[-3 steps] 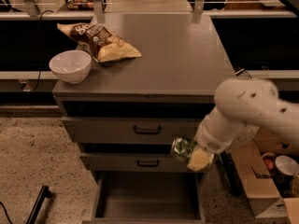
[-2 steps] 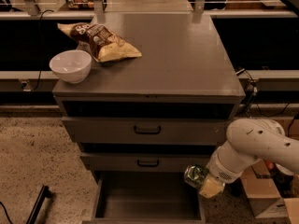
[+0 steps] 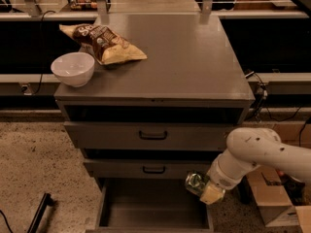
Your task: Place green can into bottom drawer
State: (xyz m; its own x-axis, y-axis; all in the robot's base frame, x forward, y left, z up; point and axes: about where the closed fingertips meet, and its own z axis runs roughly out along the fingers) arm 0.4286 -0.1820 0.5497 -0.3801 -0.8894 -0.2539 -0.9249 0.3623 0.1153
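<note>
The green can is held in my gripper at the end of the white arm, which comes in from the right. The gripper is shut on the can. It hangs just over the right rear part of the bottom drawer, which is pulled open below the cabinet and shows a plain grey floor. The can sits above the drawer's right wall, apart from the floor.
Two closed drawer fronts with black handles are above the open drawer. On the cabinet top lie a white bowl and a brown-and-yellow chip bag. Cardboard boxes stand on the floor at the right.
The arm has lowered with the can from beside the middle drawer front to just over the open bottom drawer's right side.
</note>
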